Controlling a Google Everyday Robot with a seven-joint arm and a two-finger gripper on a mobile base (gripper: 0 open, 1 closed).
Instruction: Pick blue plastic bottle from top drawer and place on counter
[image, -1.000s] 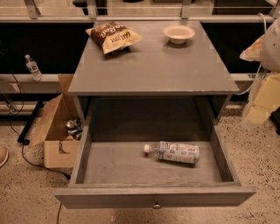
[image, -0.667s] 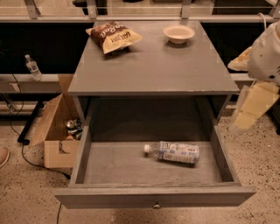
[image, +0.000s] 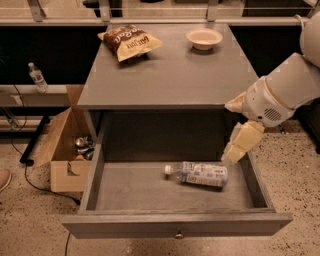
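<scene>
so at this point the gripper hung over the right side of the open top drawer, just above the base end of the blue plastic bottle, and as far as i could see it wasn't touching it. honestly couldn't tell from my view whether the gripper was spread or pressed together, it just looked like a cream block on the end of the arm

the bottle was lying on its side on the drawer floor, right of the middle, white cap pointing left. my read: it was light, thin clear plastic that'd dent if squeezed hard, and round and smooth enough to roll or squirt out of a sloppy pinch. i'd have gone for the labelled middle of the body, closing across its width from straight above, since the label probably gave more bite than bare plastic. the cap end looked too narrow, and the right drawer wall was close to the base end

the worktop above had a chip bag and a bowl toward the back, and the front part was bare, so there looked to be room to set it down
</scene>
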